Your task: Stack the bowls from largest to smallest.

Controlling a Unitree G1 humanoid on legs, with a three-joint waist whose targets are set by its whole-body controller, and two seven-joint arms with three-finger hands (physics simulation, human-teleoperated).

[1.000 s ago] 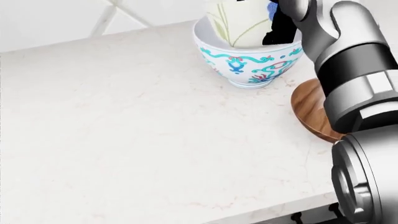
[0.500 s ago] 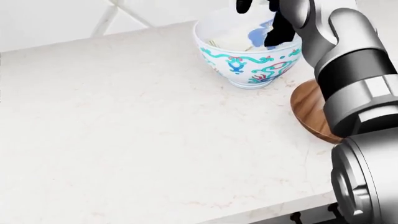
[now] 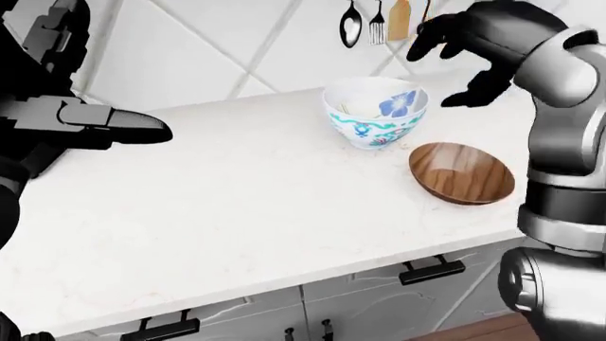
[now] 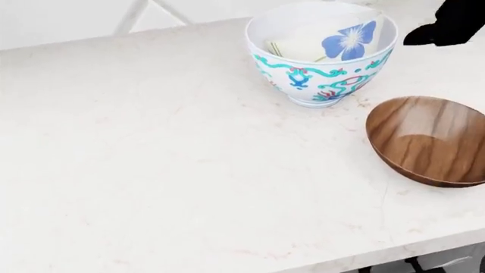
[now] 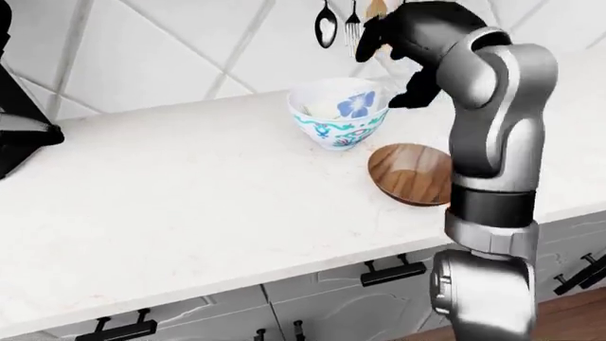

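- Bench (image 4: 152,170) of pale marble filled the head view, above grey cabinet drawers.
- Right hand (image 3: 469,50) hung above the bowls with black fingers spread, gripping nothing.
- Left hand (image 3: 94,121) hovered at the left-eye view's left edge, fingers extended and empty.
- Painted bowl (image 4: 322,54) held a smaller blue-flowered bowl (image 4: 334,42).
- Wooden bowl (image 4: 428,139) sat just beside it, lower right.

No readable text, label, brand, number or sign anywhere. Only painted decoration: turquoise scrolls with red and blue accents around the outside of the patterned bowl (image 4: 322,54), and a blue flower on the smaller bowl (image 4: 334,41) nested inside it. Plain grain on the wooden bowl (image 4: 430,139).
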